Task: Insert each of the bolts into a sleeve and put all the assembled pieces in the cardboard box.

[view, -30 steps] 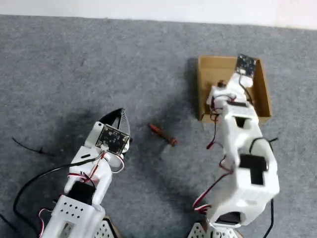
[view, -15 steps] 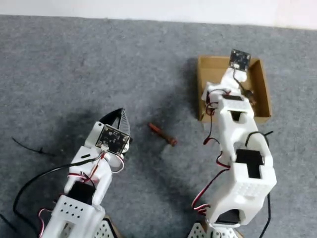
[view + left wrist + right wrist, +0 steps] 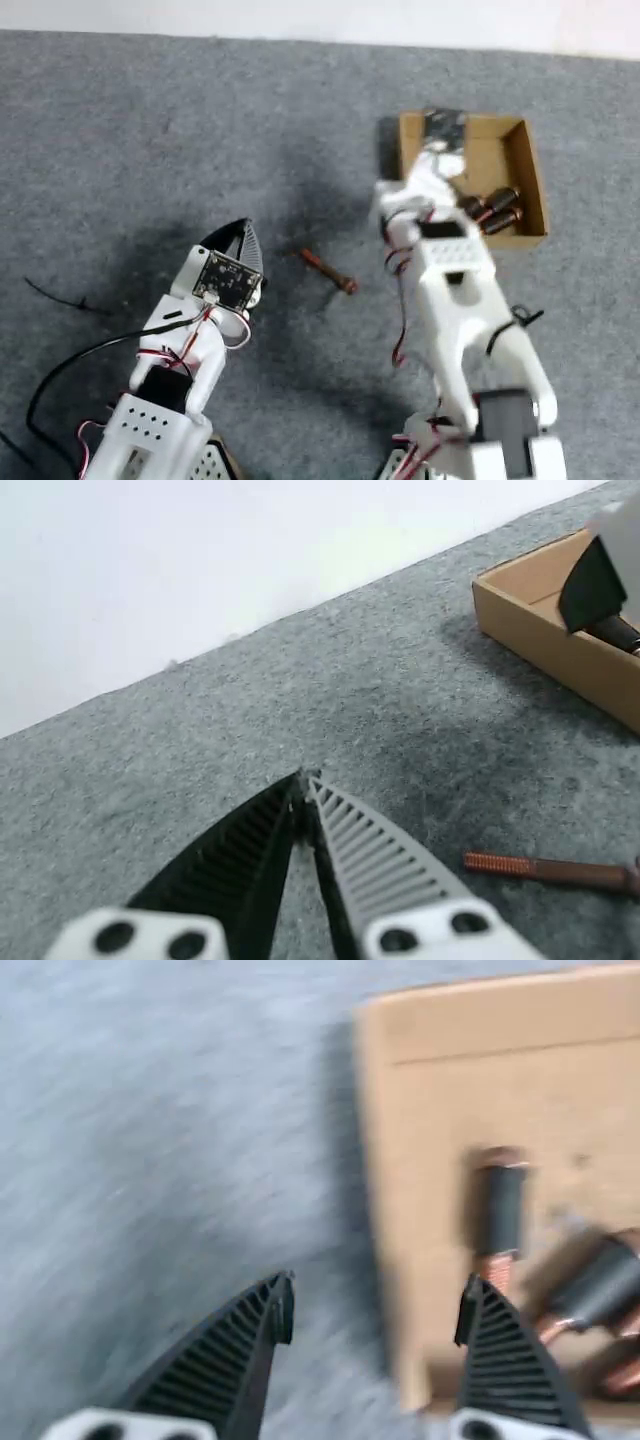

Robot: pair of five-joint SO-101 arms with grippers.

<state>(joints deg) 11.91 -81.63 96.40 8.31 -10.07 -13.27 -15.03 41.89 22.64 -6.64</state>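
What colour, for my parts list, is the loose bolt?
The bolt is coppery red-brown; left wrist view.

You have no text, label, number or sign that can be read in any of these views. The walls of the cardboard box [image 3: 532, 175] are plain, and the camera board [image 3: 228, 279] is too small to make out any print.
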